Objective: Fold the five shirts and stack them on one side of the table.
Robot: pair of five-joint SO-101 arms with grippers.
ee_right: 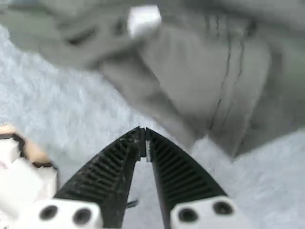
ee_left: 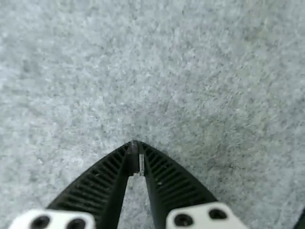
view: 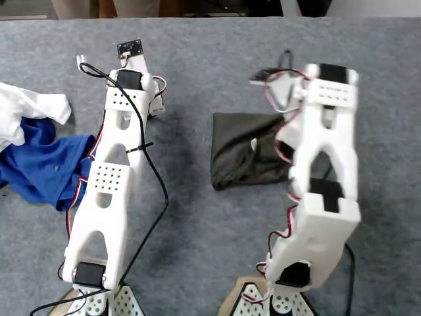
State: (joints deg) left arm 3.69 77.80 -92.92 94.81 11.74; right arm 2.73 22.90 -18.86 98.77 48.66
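Grey felt-like cloth covers the table (view: 197, 250), and the two white arms lie stretched across it side by side. The left arm (view: 112, 184) reaches over bare cloth, while the right arm (view: 325, 171) lies over one edge of the dark shirt (view: 243, 151).

That dark shirt sits near the middle of the table in a rough rectangle. It looks folded to me, though the arm hides part of it, so I wouldn't swear the far edge is tidy. At the table's edge beyond the left arm, a blue shirt (view: 46, 164) lies crumpled, with a white shirt (view: 26, 108) bunched against it — both plainly unfolded.

The left gripper (ee_left: 135, 148) hangs just above bare cloth, its tips pressed together on nothing. The right gripper (ee_right: 143, 133) is likewise closed and empty, poised just off the dark shirt's hem, with the shirt's small white label (ee_right: 144, 19) beyond it.

I'd say one shirt is about finished and the heap is waiting. The next move calls for the right gripper to finish tidying the dark shirt's fold, leaving the blue and white ones alone for now.
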